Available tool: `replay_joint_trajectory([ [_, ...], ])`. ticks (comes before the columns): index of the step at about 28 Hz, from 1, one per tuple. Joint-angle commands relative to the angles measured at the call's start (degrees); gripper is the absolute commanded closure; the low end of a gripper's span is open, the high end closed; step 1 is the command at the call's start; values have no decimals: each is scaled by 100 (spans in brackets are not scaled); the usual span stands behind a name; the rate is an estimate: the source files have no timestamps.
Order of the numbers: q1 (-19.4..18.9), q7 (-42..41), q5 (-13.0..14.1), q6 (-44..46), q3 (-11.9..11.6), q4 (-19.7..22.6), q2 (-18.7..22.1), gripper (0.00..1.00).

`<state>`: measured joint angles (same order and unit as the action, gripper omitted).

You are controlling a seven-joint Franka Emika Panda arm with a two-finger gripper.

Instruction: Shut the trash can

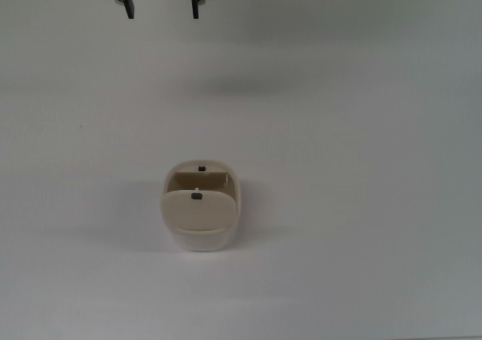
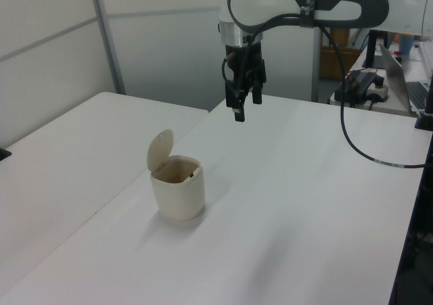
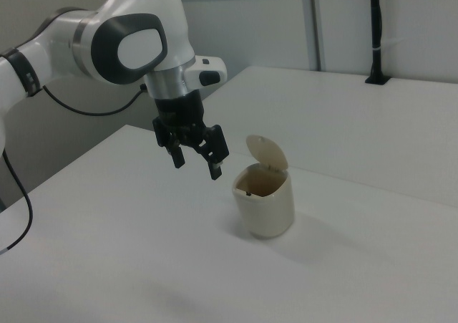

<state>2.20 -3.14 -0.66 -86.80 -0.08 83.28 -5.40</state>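
Trash can [image 1: 200, 206] sits just below centre of the top view on the white table [image 1: 361, 166], lid [image 2: 160, 149] hinged up, mouth open. Gripper [image 1: 163, 8] hangs at the top edge, well apart from it, fingers spread and empty. Risk, as I judge it: a sideways push on the raised lid could tip or slide the light bin rather than shutting it.

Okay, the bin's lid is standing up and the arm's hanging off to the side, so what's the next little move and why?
Probably bring the gripper across, above and behind the raised lid. The trash can stands open with its lid upright at the hinge, and the open gripper hangs in the air apart from it, touching nothing. From there it could push the lid down.
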Motion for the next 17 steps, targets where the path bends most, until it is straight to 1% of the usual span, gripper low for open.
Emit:
replay_joint_trajectory([
  [1, -35, -672, -66, -101, 25, 101, 30, 60],
  [2, -26, -757, -40, -109, 25, 101, 39, 77],
  [3, -26, -819, -13, -118, 34, 92, 39, 91],
  [4, -26, -828, 13, -118, 25, 75, 39, 100],
  [9, -26, -846, -30, -223, 25, 57, 39, 100],
  [13, -44, -767, -39, -731, 34, 66, 39, 100],
  [17, -53, -758, -57, -821, 34, 66, 30, 100],
])
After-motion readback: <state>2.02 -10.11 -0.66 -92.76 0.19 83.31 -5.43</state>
